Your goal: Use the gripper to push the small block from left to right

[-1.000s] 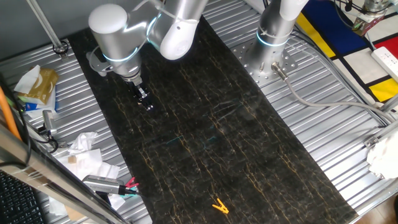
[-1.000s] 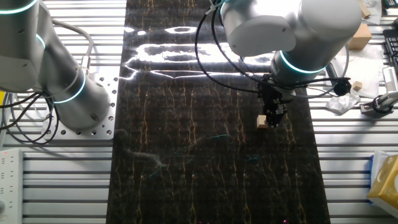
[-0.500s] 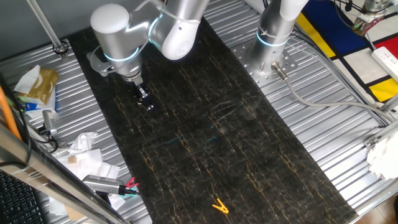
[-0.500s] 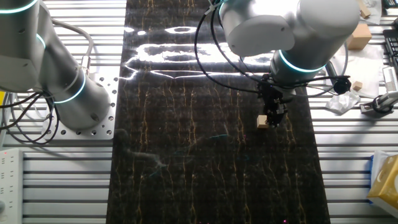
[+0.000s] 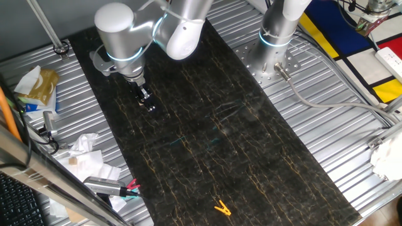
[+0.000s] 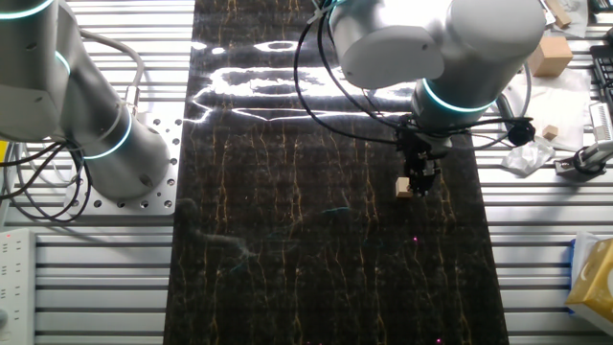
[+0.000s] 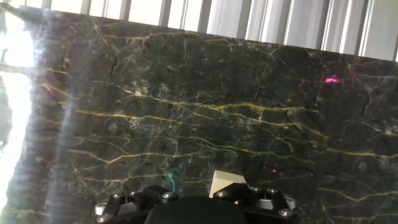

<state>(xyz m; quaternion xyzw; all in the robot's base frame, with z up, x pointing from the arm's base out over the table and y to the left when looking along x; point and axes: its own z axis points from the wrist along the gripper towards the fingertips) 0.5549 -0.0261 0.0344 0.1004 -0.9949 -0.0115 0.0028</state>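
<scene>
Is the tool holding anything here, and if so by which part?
Nothing appears held. The tool stands right beside the small block on the mat; whether its fingers are shut can't be told.

The arm [image 5: 125, 37] points its gripper [image 6: 420, 180] straight down, tip low.
</scene>
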